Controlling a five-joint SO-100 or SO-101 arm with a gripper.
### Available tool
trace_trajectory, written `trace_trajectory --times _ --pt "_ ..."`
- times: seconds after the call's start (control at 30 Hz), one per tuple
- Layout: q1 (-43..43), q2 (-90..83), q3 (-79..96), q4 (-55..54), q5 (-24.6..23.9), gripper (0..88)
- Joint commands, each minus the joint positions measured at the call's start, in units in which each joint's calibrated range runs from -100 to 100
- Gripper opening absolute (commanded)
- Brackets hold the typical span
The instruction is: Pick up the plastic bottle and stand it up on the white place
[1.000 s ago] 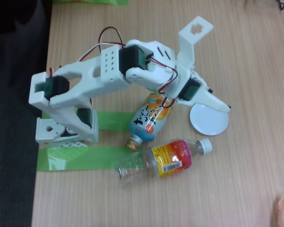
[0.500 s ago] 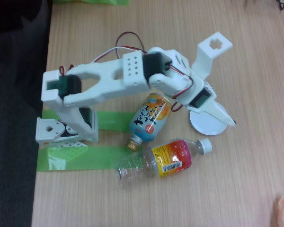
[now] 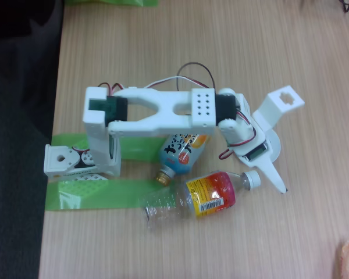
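Clear bottle [image 3: 192, 197] lies flat beside another bottle [image 3: 180, 152]; the gripper [image 3: 277, 183], finger state unclear, should descend squarely across its labelled middle, avoiding the cap.

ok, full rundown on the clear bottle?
The clear bottle lies on its side on the wooden table, white cap toward the right, base at lower left. A red-orange-yellow label wraps its upper half; the rest looks transparent and empty. The gripper hangs just right of the cap; contact unclear. The blue-orange bottle lies just above.

Japanese lettering on blue-and-orange bottle [image 3: 182, 152], illegible, barcode on plastic bottle [image 3: 192, 197]
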Motion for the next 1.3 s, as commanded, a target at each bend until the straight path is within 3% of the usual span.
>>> trace_trajectory --times 0.0,1.27 --pt "1.01 1.04 -1.09 -0.27 0.36 51.5" --pt "-2.03 7.92 -0.18 -0.61 -0.01 51.4"
